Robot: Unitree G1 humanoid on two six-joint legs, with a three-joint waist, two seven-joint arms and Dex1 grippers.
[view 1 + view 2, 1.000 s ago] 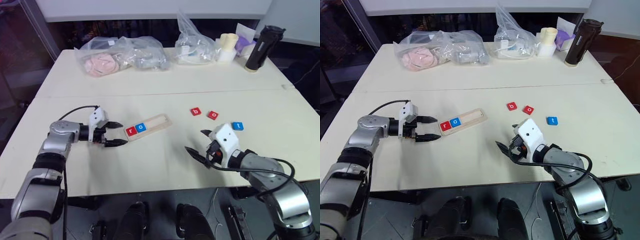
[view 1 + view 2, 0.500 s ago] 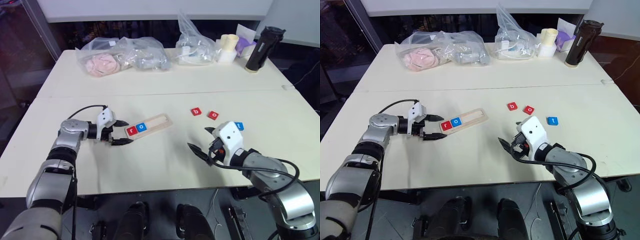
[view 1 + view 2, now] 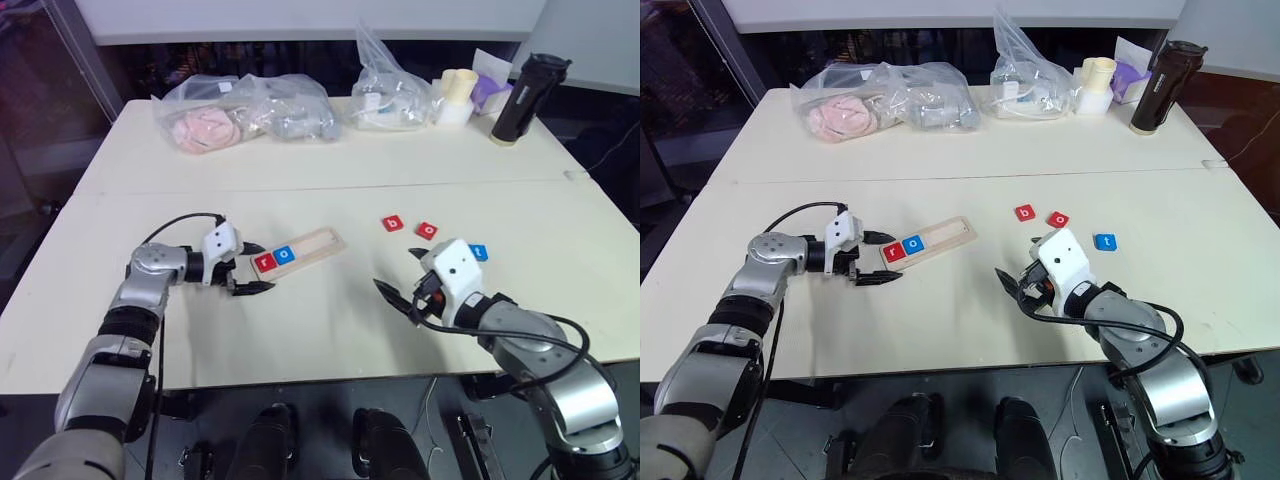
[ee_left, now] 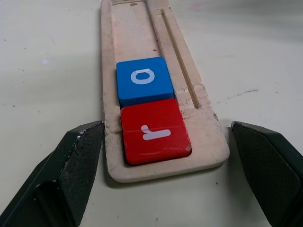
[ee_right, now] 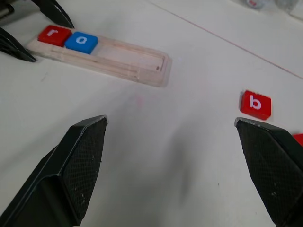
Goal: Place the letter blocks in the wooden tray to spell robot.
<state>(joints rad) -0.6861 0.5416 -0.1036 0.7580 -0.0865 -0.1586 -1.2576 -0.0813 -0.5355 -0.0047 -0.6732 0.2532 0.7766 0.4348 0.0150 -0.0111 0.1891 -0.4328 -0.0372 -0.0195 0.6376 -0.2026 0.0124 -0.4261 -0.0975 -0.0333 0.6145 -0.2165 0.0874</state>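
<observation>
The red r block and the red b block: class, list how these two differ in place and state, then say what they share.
The red r block lies in the wooden tray, at its end; the red b block lies loose on the table. The r block touches the blue o block; the b block touches nothing. Both are red square tiles with white letters.

A cream-coloured table with a thin seam across its width, lit evenly from above. Along the far edge: two clear plastic bags of pink and grey items, a third clear bag, a pale cylindrical container, a purple object and a black bottle. Beyond, a dark recess beneath a white surface; dark floor at left.
</observation>
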